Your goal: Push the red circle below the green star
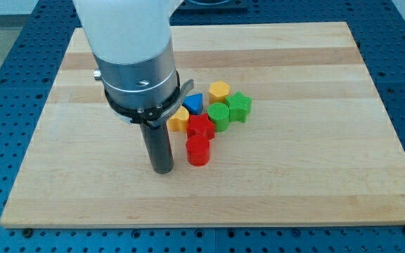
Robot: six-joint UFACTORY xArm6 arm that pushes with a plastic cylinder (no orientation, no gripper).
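The red circle [197, 150] stands on the wooden board, at the bottom of a cluster of blocks. The green star [240, 106] is at the cluster's right, above and right of the red circle. My tip [162, 169] rests on the board just left of the red circle, a small gap apart, slightly lower in the view. The arm's white and metal body hides the board above the tip.
A red block [201, 128] sits right above the red circle. A green round block [219, 115], a yellow block [219, 90], a blue block [193, 103] and a yellow block [178, 120] crowd the cluster. The wooden board [315, 176] lies on a blue perforated table.
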